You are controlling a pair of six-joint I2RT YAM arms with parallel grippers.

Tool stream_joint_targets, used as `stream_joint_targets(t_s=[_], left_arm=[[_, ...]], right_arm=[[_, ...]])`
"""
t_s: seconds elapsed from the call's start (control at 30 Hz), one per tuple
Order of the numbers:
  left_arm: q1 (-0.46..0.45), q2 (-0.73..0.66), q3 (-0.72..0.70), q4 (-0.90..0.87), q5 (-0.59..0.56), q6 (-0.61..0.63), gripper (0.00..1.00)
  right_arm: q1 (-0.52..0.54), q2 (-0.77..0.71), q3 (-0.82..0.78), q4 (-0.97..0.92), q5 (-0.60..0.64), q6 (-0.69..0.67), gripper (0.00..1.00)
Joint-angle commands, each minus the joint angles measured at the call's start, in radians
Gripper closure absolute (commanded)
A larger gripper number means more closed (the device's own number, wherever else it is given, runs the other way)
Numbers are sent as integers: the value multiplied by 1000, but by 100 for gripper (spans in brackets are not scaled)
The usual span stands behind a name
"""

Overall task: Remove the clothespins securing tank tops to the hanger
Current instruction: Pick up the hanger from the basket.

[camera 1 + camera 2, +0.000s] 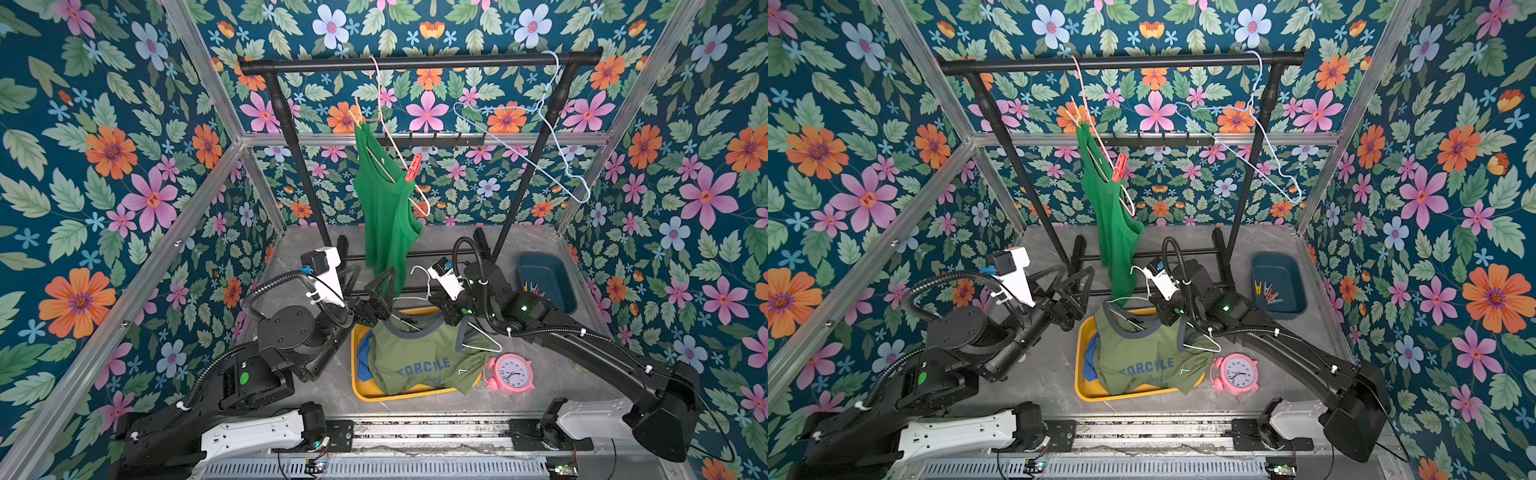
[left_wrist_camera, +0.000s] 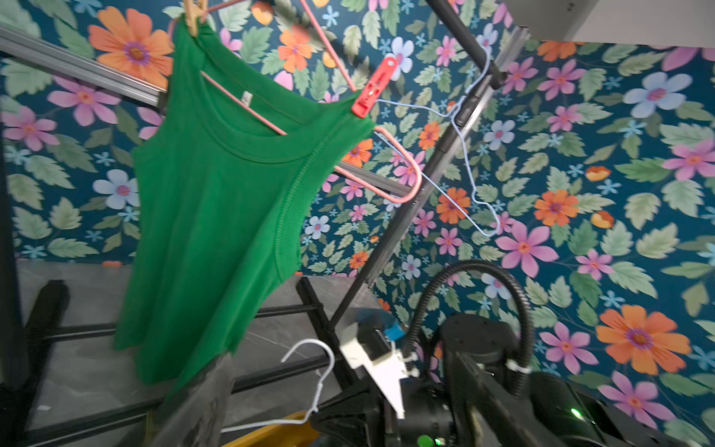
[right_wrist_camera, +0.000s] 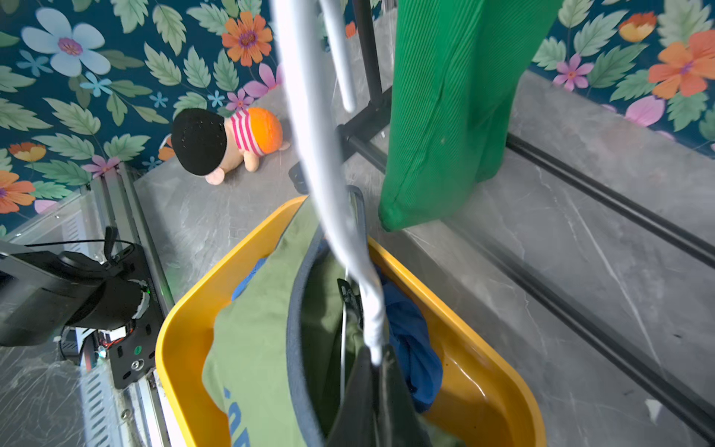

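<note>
1. On the black tubular garment rack (image 1: 415, 63), two hangers: one pink wire hanger (image 2: 402, 200), one bare pale blue wire hanger (image 1: 584, 198).
2. Tank tops, three: one bright green knit tank top (image 2: 216, 193) on the pink hanger; one olive printed tank top (image 1: 415, 357) and one royal blue tank top (image 3: 410, 336) in the yellow plastic tray (image 3: 185, 321).
3. Clothespins on the green straps, two: one peach clothespin (image 2: 193, 15), one red clothespin (image 2: 373, 89).
4. Loose clothespins (image 1: 1268, 293) in the teal plastic tub (image 1: 1291, 270): number not legible.
5. Grippers, two: left gripper (image 1: 1068, 286) spread, empty, beside the green hem; right gripper (image 3: 373, 367) clenched on one white wire hanger (image 3: 309, 116) above the tray.
</note>
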Motion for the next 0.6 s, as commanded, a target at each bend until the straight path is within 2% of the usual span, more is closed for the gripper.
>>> stream_joint_targets(t_s=[0.0,0.13,0.33,0.57], left_arm=[[1,3,-9,-46,-108,-58,9],[1,-5,-56,-86,-206,-154,9],[1,2,-125,-155,-283,-280,5],[1,-10,-224,-139,-287,-354,1]], right_arm=[[0,-38,-19,52,8,-5,100],[-2,-107,-48,78,6,6,100],[-2,-183,-23,59,-47,14,100],[-2,-269,13,-6,-110,2,100]])
